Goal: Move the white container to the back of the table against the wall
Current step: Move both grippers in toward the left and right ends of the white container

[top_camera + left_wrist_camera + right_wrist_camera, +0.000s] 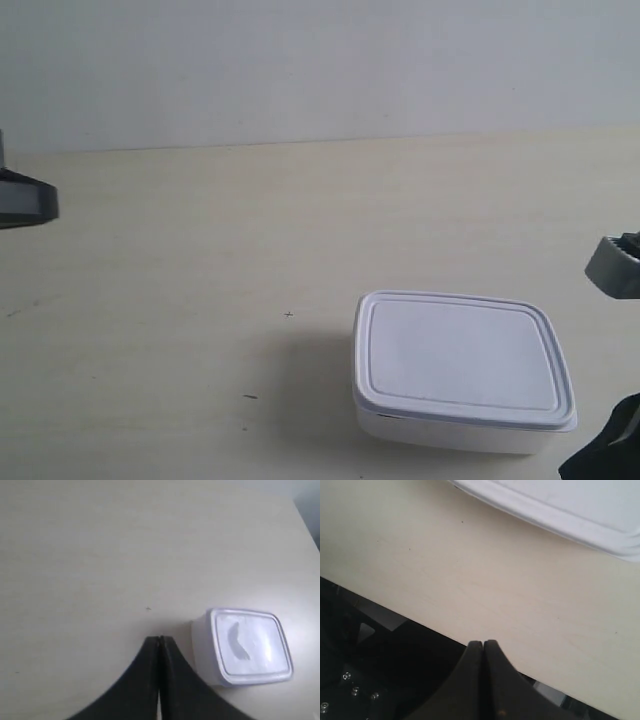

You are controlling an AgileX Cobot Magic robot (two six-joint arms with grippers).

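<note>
The white container [460, 370], lid on, rests on the cream table [250, 230] near its front right, far from the pale wall [320, 60]. In the left wrist view the white container [247, 645] lies a short way from my left gripper [159, 639], which is shut and holds nothing. My right gripper [482, 643] is shut too, hanging over the table's front edge [420, 622], with the container's lid rim [555, 515] well beyond it. Only small parts of each arm show at the exterior view's left [25, 200] and right [615, 265].
A few tiny dark specks [288, 315] dot the table. Below the table's front edge, dark robot base parts with screws [350, 680] show in the right wrist view. Bare table [200, 200] lies between the container and the wall.
</note>
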